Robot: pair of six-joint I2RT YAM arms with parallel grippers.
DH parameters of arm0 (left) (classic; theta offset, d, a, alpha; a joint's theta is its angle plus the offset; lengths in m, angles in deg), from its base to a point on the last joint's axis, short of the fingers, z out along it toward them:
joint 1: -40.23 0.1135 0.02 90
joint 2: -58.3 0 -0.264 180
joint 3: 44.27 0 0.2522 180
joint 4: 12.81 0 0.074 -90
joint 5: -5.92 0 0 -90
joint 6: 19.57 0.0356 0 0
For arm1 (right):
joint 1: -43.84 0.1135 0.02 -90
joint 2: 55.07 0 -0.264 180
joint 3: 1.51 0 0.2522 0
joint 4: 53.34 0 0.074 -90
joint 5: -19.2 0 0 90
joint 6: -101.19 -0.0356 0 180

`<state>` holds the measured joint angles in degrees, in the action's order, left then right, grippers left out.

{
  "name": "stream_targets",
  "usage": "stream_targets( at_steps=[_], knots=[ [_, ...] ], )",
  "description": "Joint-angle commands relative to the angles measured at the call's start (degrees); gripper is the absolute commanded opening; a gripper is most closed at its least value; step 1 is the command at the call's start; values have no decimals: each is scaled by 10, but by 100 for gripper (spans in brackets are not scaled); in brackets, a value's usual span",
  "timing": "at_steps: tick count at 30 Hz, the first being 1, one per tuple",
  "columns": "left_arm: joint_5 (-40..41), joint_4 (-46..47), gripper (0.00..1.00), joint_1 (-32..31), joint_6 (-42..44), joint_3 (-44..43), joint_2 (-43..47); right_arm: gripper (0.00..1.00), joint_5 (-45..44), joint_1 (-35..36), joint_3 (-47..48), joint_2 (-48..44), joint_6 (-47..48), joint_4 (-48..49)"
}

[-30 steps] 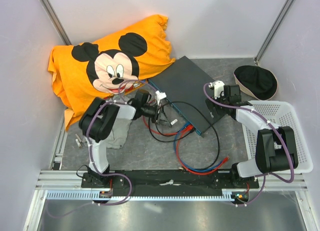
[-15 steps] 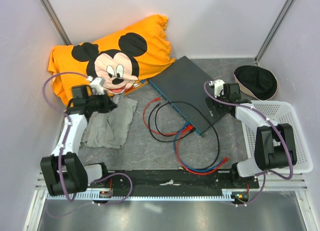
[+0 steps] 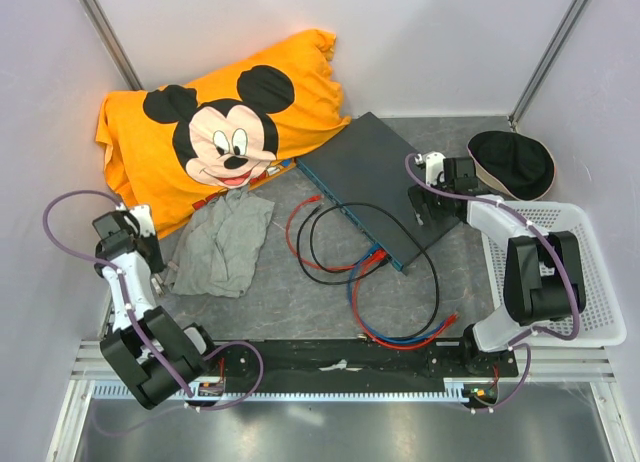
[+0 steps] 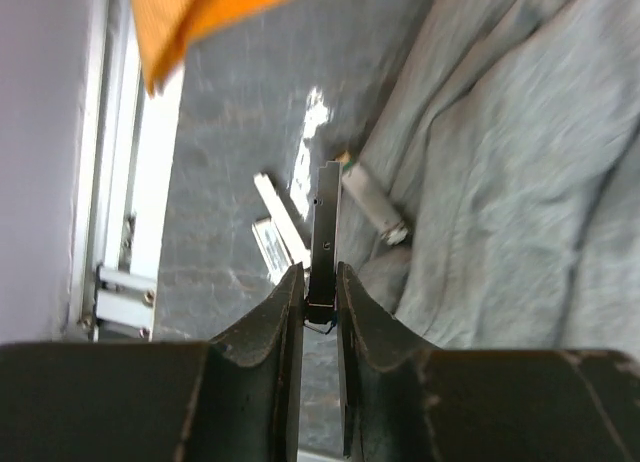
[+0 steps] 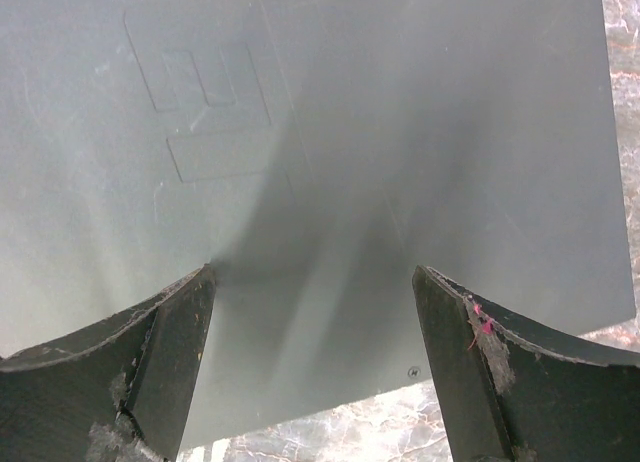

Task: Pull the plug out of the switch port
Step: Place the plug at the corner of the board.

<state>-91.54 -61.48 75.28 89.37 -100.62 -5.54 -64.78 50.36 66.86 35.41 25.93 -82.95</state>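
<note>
At the far left, your left claw point(image 4: 318, 277) is clamped on a thin dark flat strip point(image 4: 325, 212) seen edge-on, and I cannot tell what it is; it hangs beside the crumpled grey cloth point(image 3: 225, 242), well apart from the work; behind lies the orange cloth with the cartoon mouse point(image 3: 220, 102). In the middle, limp red, blue and black cables point(image 3: 405, 340) loop on the table before the large flat dark grey metal switch point(image 3: 370, 172), which lies slantwise with its narrow teal socket face point(image 3: 350, 220) toward them; a red and a blue plug point(image 3: 376, 252) appear seated near the near end of that face, though which port is too small to tell. Expect the plug to be small, hard, light and probably latched; take it by its body right at the socket, not by the soft cable, which will likely give and slip; the box is stiff and smooth and may slide as you pull. Your right claw point(image 5: 312, 272) stands wide apart over the switch's plain top, holding nothing; whether it touches I cannot tell; I judge it well placed to pin the box. Further right sit the black round cap point(image 3: 512, 164) and the white plastic basket point(image 3: 600, 282).
</note>
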Motion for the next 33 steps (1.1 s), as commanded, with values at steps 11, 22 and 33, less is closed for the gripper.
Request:
stream_targets(
  at_steps=[11, 22, 33],
  knots=[
    [56, 38, 56, 7, 36, 80, -3, 90, -40, 4, -14, 55, 18, -71],
    [-162, -11, 79, -10, -31, -81, 1, 90, -44, 4, -23, 39, 21, -67],
    [-330, 140, 99, -318, -226, -184, -51, 90, -49, 4, -52, -13, 20, -64]
  ],
)
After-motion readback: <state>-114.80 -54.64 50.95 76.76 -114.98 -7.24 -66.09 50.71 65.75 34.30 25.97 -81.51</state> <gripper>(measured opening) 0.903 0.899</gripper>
